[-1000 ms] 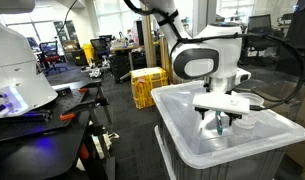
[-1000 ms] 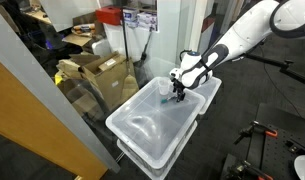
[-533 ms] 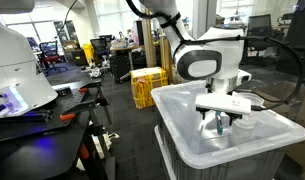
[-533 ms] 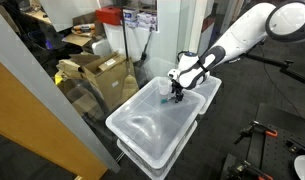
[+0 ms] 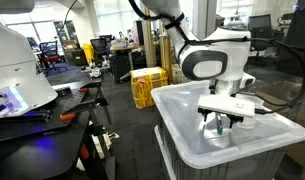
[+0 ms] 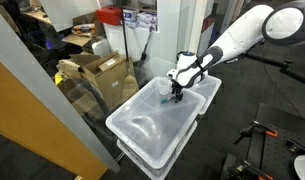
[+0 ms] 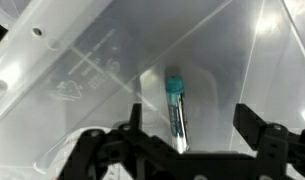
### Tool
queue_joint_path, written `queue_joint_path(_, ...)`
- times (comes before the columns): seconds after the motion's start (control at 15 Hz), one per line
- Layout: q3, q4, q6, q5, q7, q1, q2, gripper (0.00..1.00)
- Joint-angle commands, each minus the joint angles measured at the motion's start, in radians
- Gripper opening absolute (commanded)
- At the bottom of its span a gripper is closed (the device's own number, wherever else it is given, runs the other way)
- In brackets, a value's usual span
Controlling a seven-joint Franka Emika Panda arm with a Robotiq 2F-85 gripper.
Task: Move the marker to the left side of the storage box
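The teal-green marker (image 7: 175,105) lies on the recessed lid of the translucent whitish storage box (image 7: 72,70). In the wrist view it sits between the two black fingers of my gripper (image 7: 189,122), which are spread wide and do not touch it. In both exterior views my gripper (image 5: 224,127) (image 6: 176,95) is lowered onto the lid of the storage box (image 5: 187,140) (image 6: 142,125), near one end. A small teal speck of the marker (image 5: 223,124) shows between the fingers.
A yellow slatted crate (image 5: 147,85) stands on the floor behind the box. Cardboard boxes (image 6: 97,70) are stacked beside it. A dark workbench with a white machine (image 5: 17,70) stands across the aisle. A white pillar (image 6: 177,30) rises close behind the box.
The arm and gripper have shifted slightly sideways over the lid. The marker has stayed on the lid.
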Motion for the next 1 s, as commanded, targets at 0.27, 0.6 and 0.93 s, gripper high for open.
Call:
queue_joint_path(0.27,-0.034,0.076,-0.066,0.053,-0.032,0.039,0.030,0.41)
queue_joint_path(0.6,-0.041,0.097,-0.078,0.064,-0.031,0.048,0.033,0.03)
queue_joint_path(0.93,-0.061,0.060,-0.051,0.067,-0.005,0.063,0.004,0.05)
